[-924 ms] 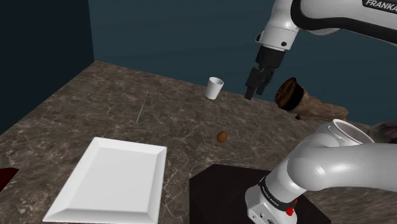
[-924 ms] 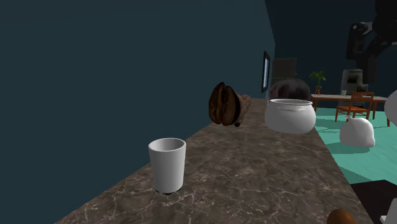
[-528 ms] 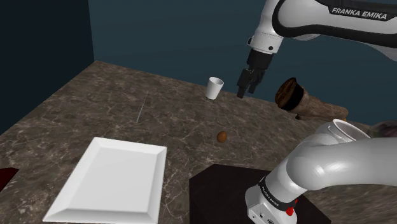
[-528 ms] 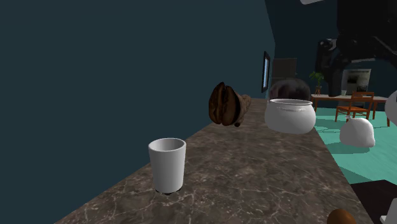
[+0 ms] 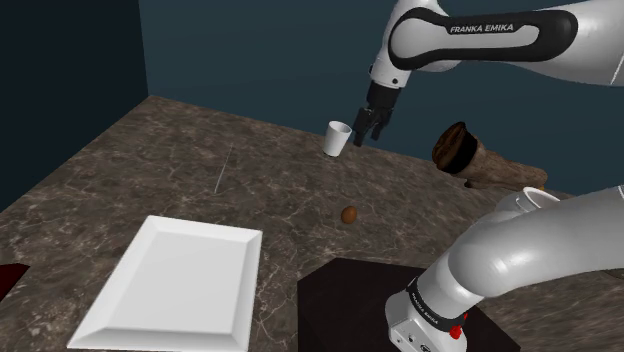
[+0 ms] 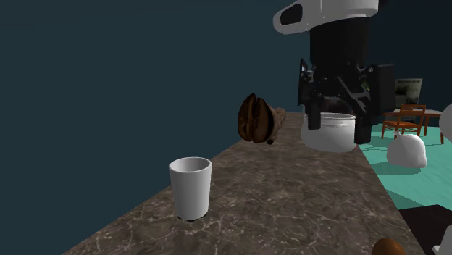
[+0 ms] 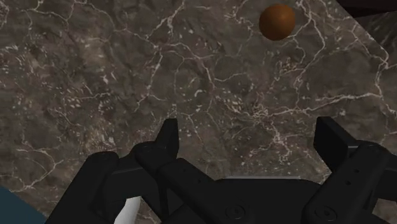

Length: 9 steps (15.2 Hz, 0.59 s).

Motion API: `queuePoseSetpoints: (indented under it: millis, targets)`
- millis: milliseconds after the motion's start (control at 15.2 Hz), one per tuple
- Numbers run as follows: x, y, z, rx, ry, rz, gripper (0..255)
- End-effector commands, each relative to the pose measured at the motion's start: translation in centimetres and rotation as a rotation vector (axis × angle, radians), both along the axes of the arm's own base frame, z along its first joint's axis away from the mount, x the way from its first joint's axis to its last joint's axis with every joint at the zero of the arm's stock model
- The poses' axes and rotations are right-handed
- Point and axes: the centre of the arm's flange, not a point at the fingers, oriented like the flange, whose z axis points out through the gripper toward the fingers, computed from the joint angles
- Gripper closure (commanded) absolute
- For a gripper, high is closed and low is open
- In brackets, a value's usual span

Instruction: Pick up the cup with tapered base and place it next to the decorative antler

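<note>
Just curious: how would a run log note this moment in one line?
stage: pre-grasp | hand: open, near cup | cup: upright, not held

Dim, even light (faint shadows)

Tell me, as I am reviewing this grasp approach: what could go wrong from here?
1. The open gripper hangs beside the white cup, not around it; a finger could clip the rim and tip it.
2. A white bowl stands near the antler, so setting the cup down might bump either.
</note>
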Motion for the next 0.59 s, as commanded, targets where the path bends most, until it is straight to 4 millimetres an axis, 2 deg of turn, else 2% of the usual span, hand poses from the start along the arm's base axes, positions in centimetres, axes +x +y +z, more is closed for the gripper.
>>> queuePoseSetpoints:
  millis: [0, 528]
  targets:
    - [2.0, -1.0, -1.0, -0.009, -0.01, 0.002, 0]
    - [10.0, -5.4, -4.8, -0.041, -0.045, 0.007, 0]
